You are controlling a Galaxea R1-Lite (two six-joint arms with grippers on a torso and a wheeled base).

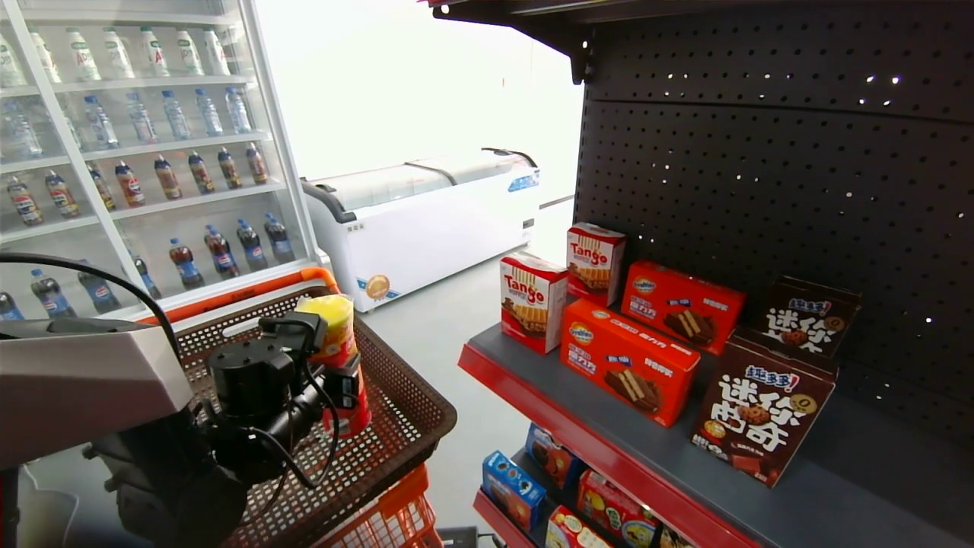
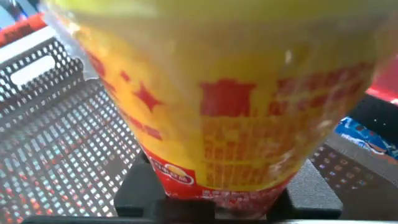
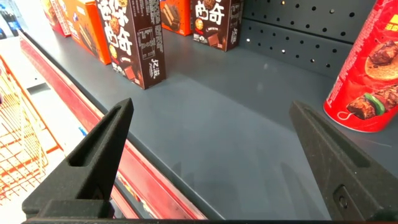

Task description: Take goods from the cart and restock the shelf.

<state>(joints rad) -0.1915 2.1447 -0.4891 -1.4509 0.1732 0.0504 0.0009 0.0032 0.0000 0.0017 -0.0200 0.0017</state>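
My left gripper (image 1: 344, 384) is shut on a yellow and red canister (image 1: 339, 335) and holds it upright over the brown cart basket (image 1: 403, 434). In the left wrist view the canister (image 2: 230, 106) fills the space between the dark fingers (image 2: 140, 193), with the basket mesh (image 2: 62, 143) below. My right gripper (image 3: 214, 168) stands open above a bare stretch of the grey shelf board (image 3: 236, 118), nothing between its fingers. A red canister (image 3: 367, 81) stands on that board beside it. Brown cookie boxes (image 3: 134, 43) stand further along.
The shelf (image 1: 548, 373) has a red front edge and carries wafer boxes (image 1: 533, 301), orange-red boxes (image 1: 628, 358) and brown boxes (image 1: 757, 415) before a black pegboard. A lower tier holds snack packs (image 1: 514, 487). A drinks fridge (image 1: 152, 152) and a chest freezer (image 1: 426, 221) stand behind.
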